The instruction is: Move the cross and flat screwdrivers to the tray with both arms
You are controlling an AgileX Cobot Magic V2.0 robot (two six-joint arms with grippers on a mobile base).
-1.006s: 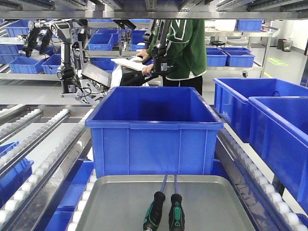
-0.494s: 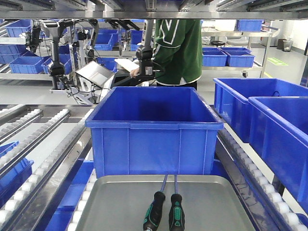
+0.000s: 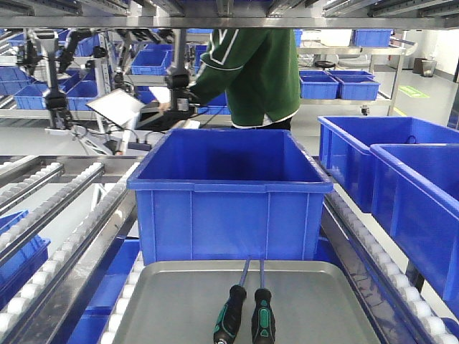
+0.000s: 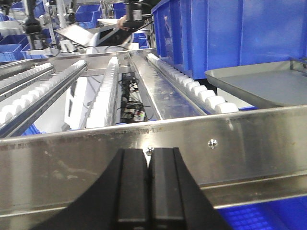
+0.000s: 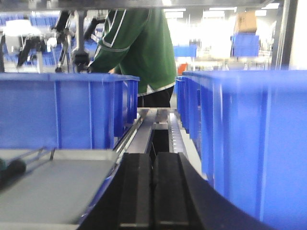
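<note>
Screwdrivers side by side in the grey tray [image 3: 165,304]: left screwdriver [image 3: 231,313] and right screwdriver [image 3: 262,315] lying almost parallel, black-and-green handles toward the near edge and just beside each other, thin dark shafts pointing at the large blue bin [image 3: 229,197] standing directly behind the tray. Tray resting between white roller rails [image 3: 79,229], with more blue bins [image 3: 401,186] to the right. Beyond the bin, a person in a green top [image 3: 251,68] bent over a workstation. Left gripper [image 4: 148,189] seen from its wrist camera with black fingers pressed together and nothing between them, held before a steel rail [image 4: 230,143], tray corner visible off to its right. Right gripper [image 5: 152,191] likewise closed and empty, set low between the tray's right edge and a blue bin wall [image 5: 254,143]. Both grippers well apart from the screwdrivers.
</note>
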